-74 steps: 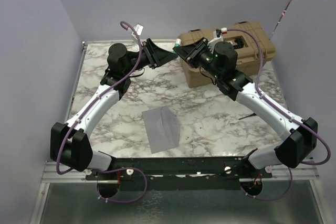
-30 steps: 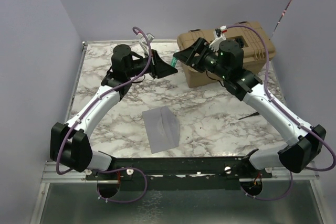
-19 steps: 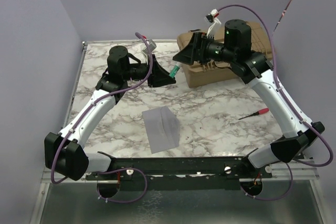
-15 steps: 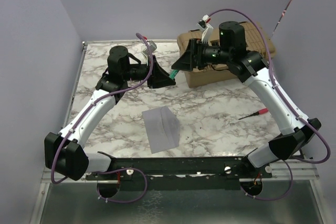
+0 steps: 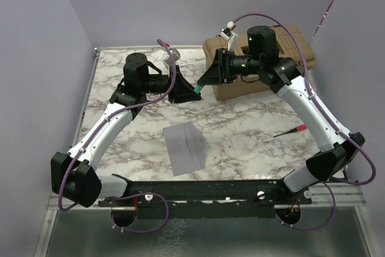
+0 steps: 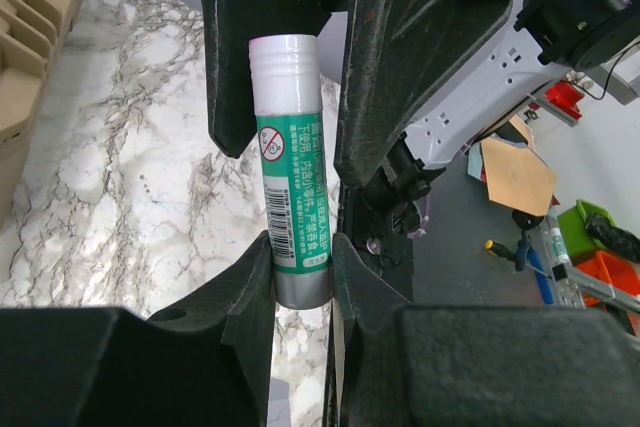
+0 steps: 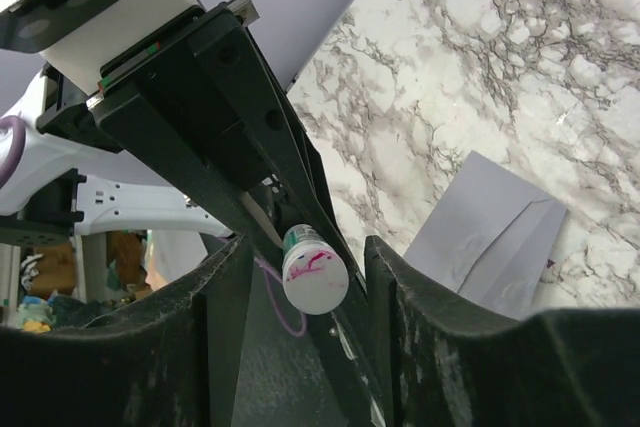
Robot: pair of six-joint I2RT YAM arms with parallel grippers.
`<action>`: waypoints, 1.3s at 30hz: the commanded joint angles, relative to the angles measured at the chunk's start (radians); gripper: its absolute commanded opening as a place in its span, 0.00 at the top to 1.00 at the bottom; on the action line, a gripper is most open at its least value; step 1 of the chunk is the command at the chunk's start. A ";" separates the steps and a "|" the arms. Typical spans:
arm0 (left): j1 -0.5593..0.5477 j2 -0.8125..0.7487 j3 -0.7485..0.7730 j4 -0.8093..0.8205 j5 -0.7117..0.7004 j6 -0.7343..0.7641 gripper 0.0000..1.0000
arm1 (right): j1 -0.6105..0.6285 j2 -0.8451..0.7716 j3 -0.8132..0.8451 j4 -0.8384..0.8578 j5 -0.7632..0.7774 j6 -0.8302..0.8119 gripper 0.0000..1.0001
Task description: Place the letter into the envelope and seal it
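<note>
Marbled white table [image 5: 252, 130] bears the envelope [image 5: 185, 147]; lilac walls [image 5: 36, 58] surround it.

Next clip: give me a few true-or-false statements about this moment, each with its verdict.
1. The left gripper is clamped on a glue stick. True.
2. The right gripper is squeezing the stick's white cap. False: its fingers flank the cap with a gap on each side.
3. The envelope lies on the table, with neither gripper touching it. True.
4. The red-handled screwdriver rests on top of the toolbox. False: it lies on the table beside the right arm.
</note>
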 commanded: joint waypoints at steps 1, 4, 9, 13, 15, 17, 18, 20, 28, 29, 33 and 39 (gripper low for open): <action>-0.003 -0.027 0.002 0.001 0.032 0.027 1.00 | -0.006 0.004 0.030 -0.002 -0.027 0.017 0.53; -0.001 -0.029 -0.002 -0.013 -0.002 0.038 1.00 | -0.012 0.000 0.049 -0.017 -0.025 0.019 0.62; -0.003 -0.029 -0.001 -0.017 -0.001 0.042 1.00 | -0.016 -0.004 0.052 -0.019 -0.037 0.025 0.80; -0.002 -0.025 0.015 -0.019 -0.037 0.021 0.67 | -0.020 -0.008 0.040 -0.010 -0.022 0.024 1.00; -0.002 -0.022 0.029 -0.020 -0.072 0.001 0.39 | -0.020 -0.021 0.009 0.020 0.003 0.033 1.00; -0.006 -0.021 0.040 -0.016 -0.133 -0.019 0.24 | -0.019 -0.044 -0.052 0.090 0.025 0.070 1.00; -0.009 -0.021 0.042 -0.013 -0.161 -0.021 0.22 | -0.020 -0.059 -0.089 0.131 0.028 0.094 1.00; -0.012 -0.018 0.042 0.002 -0.199 -0.032 0.22 | -0.020 -0.081 -0.144 0.212 0.030 0.142 1.00; -0.031 0.008 0.006 0.108 -0.166 -0.105 0.49 | -0.019 -0.092 -0.194 0.285 0.019 0.191 1.00; -0.033 0.010 0.003 0.108 -0.155 -0.102 0.55 | -0.020 -0.091 -0.194 0.285 0.016 0.192 1.00; -0.033 0.003 -0.013 0.109 -0.123 -0.088 0.83 | -0.021 -0.089 -0.186 0.278 0.008 0.187 1.00; -0.033 -0.006 -0.026 0.085 -0.110 -0.052 1.00 | -0.037 -0.091 -0.168 0.248 -0.002 0.173 1.00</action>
